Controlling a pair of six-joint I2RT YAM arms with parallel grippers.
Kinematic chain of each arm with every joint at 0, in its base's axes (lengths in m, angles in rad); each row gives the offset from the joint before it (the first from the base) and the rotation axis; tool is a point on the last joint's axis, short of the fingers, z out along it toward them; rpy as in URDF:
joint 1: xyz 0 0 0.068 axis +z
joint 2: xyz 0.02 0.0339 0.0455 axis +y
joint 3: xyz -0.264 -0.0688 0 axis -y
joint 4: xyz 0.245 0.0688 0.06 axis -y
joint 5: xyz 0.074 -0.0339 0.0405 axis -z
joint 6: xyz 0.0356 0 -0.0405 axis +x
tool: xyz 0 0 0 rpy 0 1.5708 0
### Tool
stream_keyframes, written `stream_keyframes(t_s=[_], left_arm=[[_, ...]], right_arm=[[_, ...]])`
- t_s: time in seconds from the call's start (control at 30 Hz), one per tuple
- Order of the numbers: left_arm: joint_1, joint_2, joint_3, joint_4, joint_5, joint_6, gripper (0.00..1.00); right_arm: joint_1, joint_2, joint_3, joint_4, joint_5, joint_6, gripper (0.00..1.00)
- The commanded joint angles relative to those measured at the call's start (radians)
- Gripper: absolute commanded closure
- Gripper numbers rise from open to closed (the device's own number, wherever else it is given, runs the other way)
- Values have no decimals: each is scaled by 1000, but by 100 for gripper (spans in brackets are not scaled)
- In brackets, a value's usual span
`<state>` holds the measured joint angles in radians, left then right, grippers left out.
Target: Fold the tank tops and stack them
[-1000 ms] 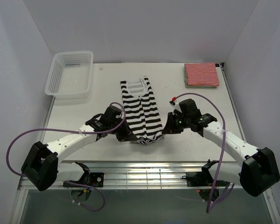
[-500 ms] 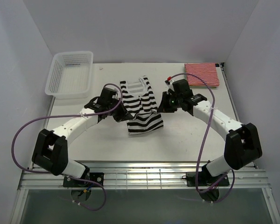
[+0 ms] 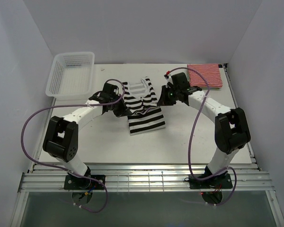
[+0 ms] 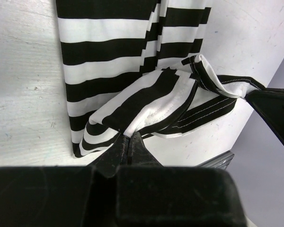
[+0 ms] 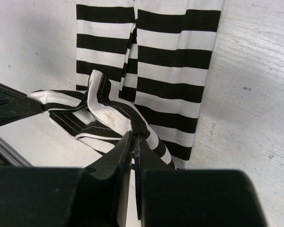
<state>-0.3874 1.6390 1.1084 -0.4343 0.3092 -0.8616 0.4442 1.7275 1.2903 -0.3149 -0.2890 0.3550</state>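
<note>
The black-and-white broad-striped tank top [image 3: 144, 113] lies mid-table, its near end doubled back over itself toward the straps. My left gripper [image 3: 124, 112] is shut on its left hem corner [image 4: 132, 127]. My right gripper [image 3: 161, 100] is shut on its right hem corner [image 5: 141, 130]. Both hold the hem a little above the lower layer of cloth [image 4: 104, 47], which also shows in the right wrist view [image 5: 170, 56]. A folded red-and-white thin-striped tank top [image 3: 206, 75] lies at the back right, with a green edge just showing under it.
A white mesh basket [image 3: 72, 73] stands at the back left. Purple cables loop off both arms. The table's metal front rail [image 3: 142, 179] runs along the near edge.
Both grippers have carried the near hem away from the front edge toward the straps, folding the black-and-white top over itself. The visible cloth is now shorter.
</note>
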Motion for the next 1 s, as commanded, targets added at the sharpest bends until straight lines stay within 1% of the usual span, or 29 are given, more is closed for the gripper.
stream_keyframes(t_s=[0.0,0.3,0.5,0.8,0.9,0.93,0.97], left_arm=[[13,-7,31,23,-8,27,100],[33,77,48,49,14,41,100],[45,110,56,49,8,44,100],[59,188,114,48,5,61,100],[62,203,123,48,2,67,89],[62,206,133,46,-1,70,84],[62,211,139,46,-2,73,65]], right_arm=[[-9,30,47,33,-25,-25,92],[-22,102,86,42,-12,-27,92],[-36,151,104,40,-45,-30,92],[-55,216,142,43,-59,-28,92],[-59,234,158,43,-64,-27,92],[-61,241,161,43,-65,-22,92],[-64,242,167,43,-67,-18,89]])
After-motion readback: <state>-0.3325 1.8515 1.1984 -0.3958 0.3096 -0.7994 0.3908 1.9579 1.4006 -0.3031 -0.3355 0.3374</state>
